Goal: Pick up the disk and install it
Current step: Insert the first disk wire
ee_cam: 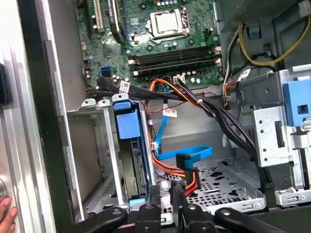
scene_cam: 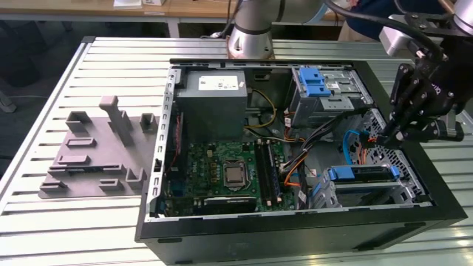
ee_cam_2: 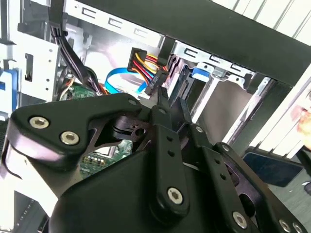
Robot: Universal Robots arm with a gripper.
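The disk sits in the metal drive cage at the near right corner of the open computer case, its blue carrier rail facing up. In the first wrist view the disk stands on edge in that cage. My black gripper hangs over the case's right side, just beyond the cage. Its fingers stand close together, slightly open with nothing between them, a little short of a black power plug with red, yellow and orange wires. In the second wrist view the fingertips point at that plug.
A blue data cable and a black wire bundle cross the bay floor. The motherboard, grey power supply and an upper blue-latched bay fill the case. A grey fixture board lies on the exterior view's left. A hand rests outside the case.
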